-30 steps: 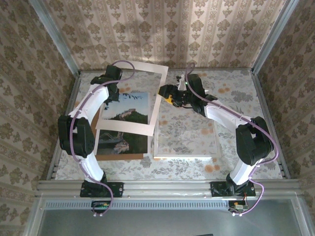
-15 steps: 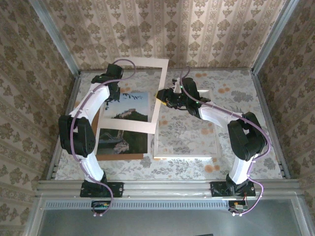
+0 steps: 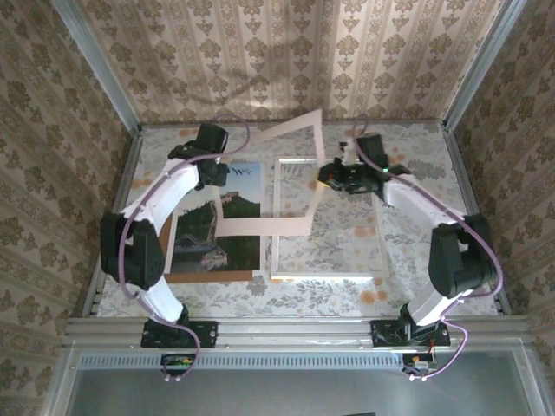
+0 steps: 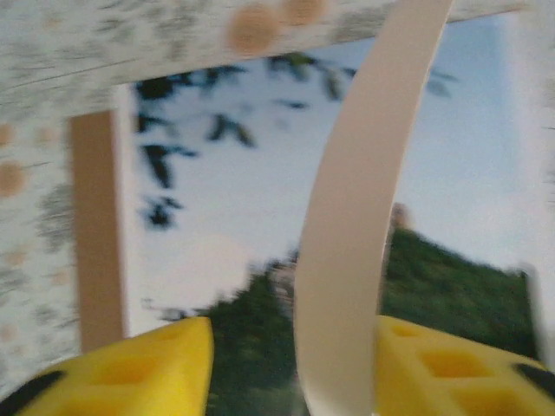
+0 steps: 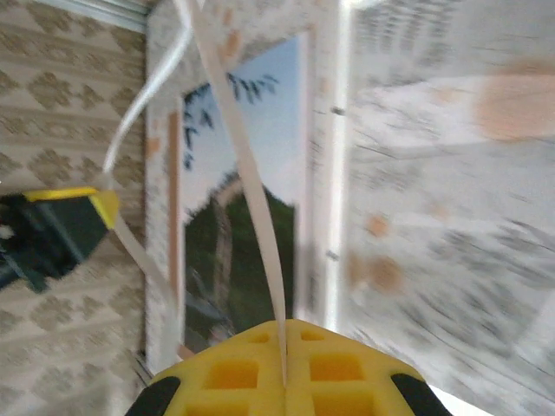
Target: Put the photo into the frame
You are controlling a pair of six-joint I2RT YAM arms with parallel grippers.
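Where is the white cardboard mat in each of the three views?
Top external: the mat, centre, raised, over the photo and the frame's left edge.
Left wrist: curved pale band, centre, between the left fingers.
Right wrist: thin edge-on strip rising from the right fingers.
Shared landmark: the photo's blue sky.

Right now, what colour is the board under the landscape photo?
Flat backing board: plain brown, clearest in the left wrist view.

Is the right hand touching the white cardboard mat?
Touching. Right wrist view: the right hand is pinched shut on the thin edge of the white cardboard mat.
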